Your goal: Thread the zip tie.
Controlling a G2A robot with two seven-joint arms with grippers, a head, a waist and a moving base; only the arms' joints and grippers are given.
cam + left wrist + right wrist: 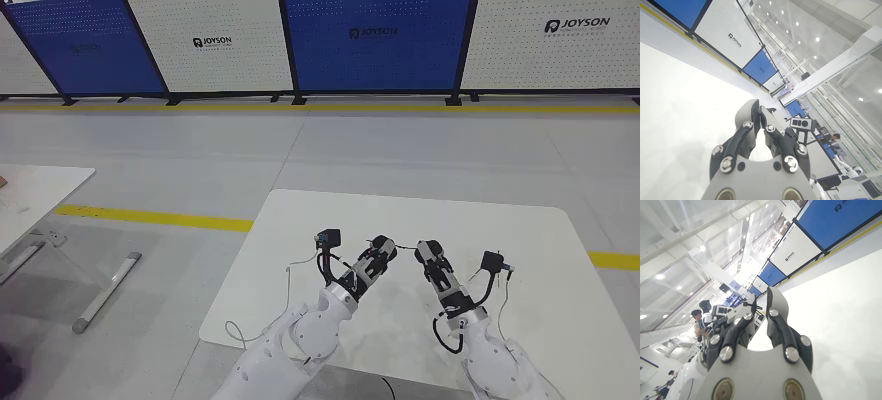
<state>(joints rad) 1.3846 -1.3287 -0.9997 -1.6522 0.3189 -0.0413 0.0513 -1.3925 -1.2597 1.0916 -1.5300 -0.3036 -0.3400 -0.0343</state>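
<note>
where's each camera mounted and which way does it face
Top view: above the arms, looking down on the white table; left gripper and right gripper show.
Left wrist view: on that wrist, looking past its gripper toward the partition panels.
Right wrist view: likewise, past its own gripper.
All share the table and panels.

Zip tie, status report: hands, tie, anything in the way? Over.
Left hand shut on the zip tie. Right hand close beside it, both above the table. Nothing seen in the way.
</note>
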